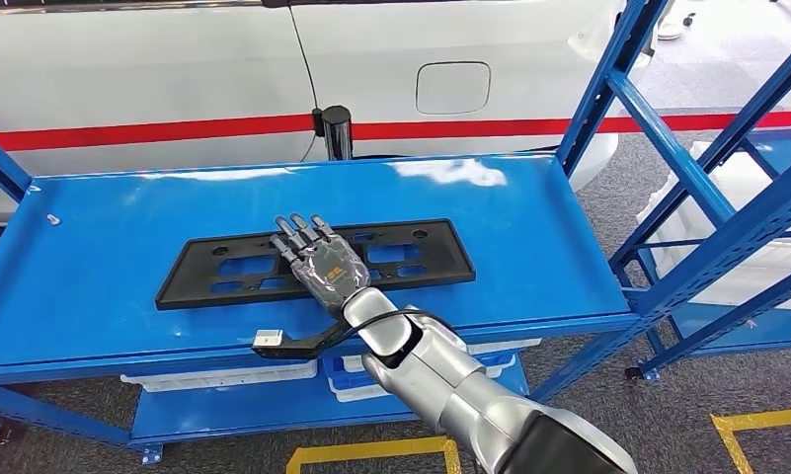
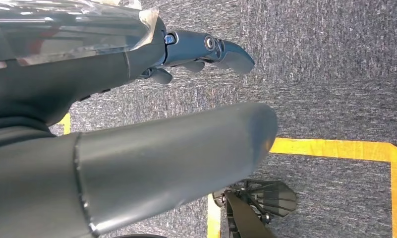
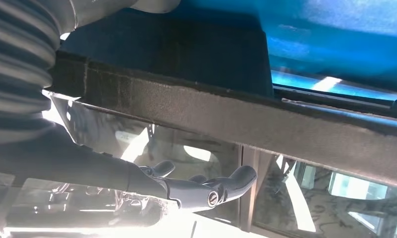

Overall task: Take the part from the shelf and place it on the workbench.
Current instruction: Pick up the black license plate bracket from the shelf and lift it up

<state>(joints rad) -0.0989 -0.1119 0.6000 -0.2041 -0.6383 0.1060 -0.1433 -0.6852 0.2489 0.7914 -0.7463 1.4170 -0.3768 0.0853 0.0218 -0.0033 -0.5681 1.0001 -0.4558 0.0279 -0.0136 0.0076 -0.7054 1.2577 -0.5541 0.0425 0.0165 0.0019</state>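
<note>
The part point(image 1: 223, 269) is a long flat black plastic frame with rectangular cut-outs, lying on the blue shelf top point(image 1: 105, 217). My right hand point(image 1: 322, 262) reaches in over the frame's middle, its fingers point(image 1: 302, 235) stretched flat and apart above it. In the right wrist view the frame's textured edge point(image 3: 236, 116) runs close past the right hand point(image 3: 87, 158), and a gap shows between the fingers point(image 3: 206, 191) and the frame. My left hand point(image 2: 112, 74) hangs over the grey carpet, fingers extended, with nothing in it.
A white car body point(image 1: 174, 59) with a red barrier belt in front of it stands right behind the shelf, with a black post point(image 1: 337, 131) at the shelf's back edge. Blue rack uprights point(image 1: 668, 138) rise at the right. White bins point(image 1: 223, 377) sit on the lower level. Yellow floor tape point(image 1: 371, 452) marks the carpet.
</note>
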